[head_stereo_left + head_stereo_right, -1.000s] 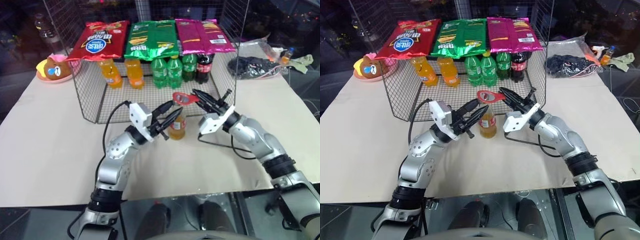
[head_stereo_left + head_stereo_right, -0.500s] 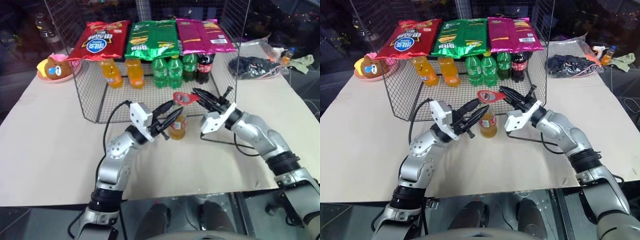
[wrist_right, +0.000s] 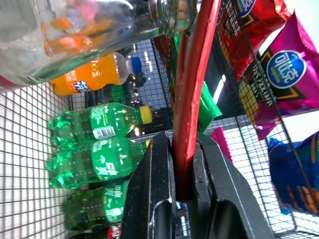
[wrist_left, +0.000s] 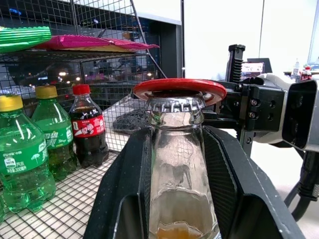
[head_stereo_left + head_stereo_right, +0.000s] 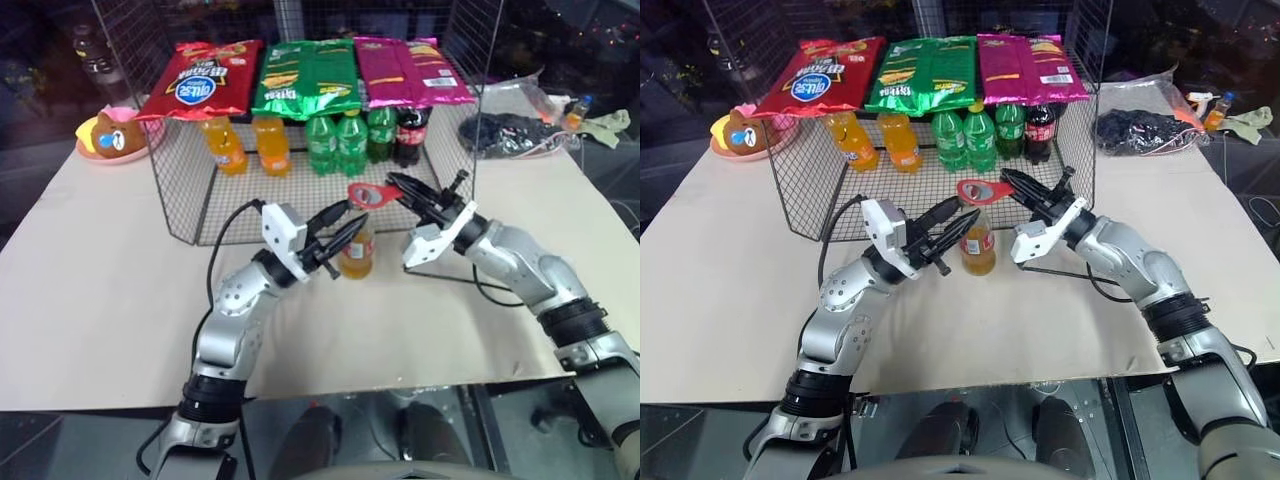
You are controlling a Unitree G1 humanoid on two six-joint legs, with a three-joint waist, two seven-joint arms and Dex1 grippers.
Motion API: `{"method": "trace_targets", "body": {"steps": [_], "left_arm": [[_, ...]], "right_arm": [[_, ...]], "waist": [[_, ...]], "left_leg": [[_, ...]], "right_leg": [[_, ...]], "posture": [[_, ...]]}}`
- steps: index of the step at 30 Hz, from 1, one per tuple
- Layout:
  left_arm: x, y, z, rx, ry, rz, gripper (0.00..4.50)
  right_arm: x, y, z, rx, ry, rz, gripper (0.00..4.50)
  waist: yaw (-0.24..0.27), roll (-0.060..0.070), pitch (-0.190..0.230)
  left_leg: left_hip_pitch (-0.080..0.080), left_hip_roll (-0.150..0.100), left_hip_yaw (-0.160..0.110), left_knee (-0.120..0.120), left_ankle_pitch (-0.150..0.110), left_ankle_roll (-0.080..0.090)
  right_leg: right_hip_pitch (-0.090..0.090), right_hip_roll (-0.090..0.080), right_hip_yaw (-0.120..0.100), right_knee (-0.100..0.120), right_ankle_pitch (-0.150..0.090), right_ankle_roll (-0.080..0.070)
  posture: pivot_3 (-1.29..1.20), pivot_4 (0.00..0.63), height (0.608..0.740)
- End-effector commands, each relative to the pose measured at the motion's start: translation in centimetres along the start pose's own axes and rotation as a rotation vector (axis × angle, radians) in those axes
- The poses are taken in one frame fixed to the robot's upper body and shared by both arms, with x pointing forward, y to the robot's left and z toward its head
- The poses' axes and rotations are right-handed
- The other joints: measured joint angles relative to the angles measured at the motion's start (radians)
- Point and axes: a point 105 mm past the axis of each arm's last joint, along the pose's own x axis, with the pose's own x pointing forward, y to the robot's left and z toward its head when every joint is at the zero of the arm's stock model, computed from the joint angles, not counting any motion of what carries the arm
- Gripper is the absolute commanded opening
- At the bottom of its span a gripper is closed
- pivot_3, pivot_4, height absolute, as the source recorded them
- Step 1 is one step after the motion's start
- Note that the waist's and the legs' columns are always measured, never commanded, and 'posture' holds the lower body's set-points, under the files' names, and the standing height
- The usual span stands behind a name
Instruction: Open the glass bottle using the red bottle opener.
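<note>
Standing upright on the beige table [image 5: 100,280], just in front of the wire rack [image 5: 180,190], the glass bottle [image 5: 356,250], long axis vertical, neck and crown cap up, orange drink in the lower part. Lying flat across the cap, the red bottle opener [image 5: 368,194], long axis about level, ring head over the cap and toward the robot's left, handle toward the right gripper [image 5: 398,190]. Pinched between the two black fingers of that gripper, closed tight on the flat red handle, as seen in the right wrist view [image 3: 192,99]. Around the bottle from the left side, the left gripper [image 5: 345,225], fingers partly spread and set on either side of the glass at the neck and shoulder; in the left wrist view the neck [image 4: 174,149] between both black fingers, cap [image 4: 174,104] under the red head [image 4: 179,88]; real contact with the glass hard to tell. Directly behind the bottle, the rack's mesh with orange soda bottles [image 5: 245,145], green bottles [image 5: 337,140] and a cola bottle [image 5: 407,135] inside, chip bags [image 5: 305,80] on top. Open table surface in front of the bottle and to both sides, table's front edge well apart. At the far left, a pink plate with a toy [image 5: 110,138]; at the far right, a dark heap in plastic [image 5: 510,130]
</note>
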Motion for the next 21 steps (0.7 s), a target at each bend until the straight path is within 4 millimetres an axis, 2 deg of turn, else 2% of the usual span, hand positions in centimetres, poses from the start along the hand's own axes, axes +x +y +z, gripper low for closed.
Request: {"method": "trace_targets", "body": {"steps": [1, 5, 21], "left_arm": [[-0.7, -1.3, -3.8, -0.078, 0.158, -0.029, 1.17], [-0.7, -1.4, -3.8, -0.081, 0.159, -0.029, 1.17], [-0.9, -1.4, -3.8, -0.084, 0.159, -0.024, 1.17]], "right_arm": [[0.5, -4.7, -0.9, -0.142, 0.013, -0.134, 0.00], [0.6, -5.4, -1.1, -0.173, 0.017, -0.159, 0.00], [-0.2, -5.6, -2.1, -0.073, 0.093, -0.238, 0.00]], "waist": [[0.000, 0.000, 0.000], [0.000, 0.000, 0.000], [-0.002, 0.000, 0.000]], "left_leg": [[0.000, 0.000, 0.000, 0.000, 0.000, 0.000], [0.000, 0.000, -0.001, -0.002, 0.000, 0.000], [0.000, 0.001, 0.001, -0.011, 0.000, 0.000]], "right_leg": [[0.000, 0.000, 0.000, 0.000, 0.000, 0.000], [0.000, 0.000, -0.001, -0.001, 0.000, 0.000], [-0.002, 0.000, 0.000, -0.008, 0.000, 0.000]], "posture": [[0.00, 0.150, 0.740], [0.00, 0.150, 0.740], [0.00, 0.150, 0.740]]}}
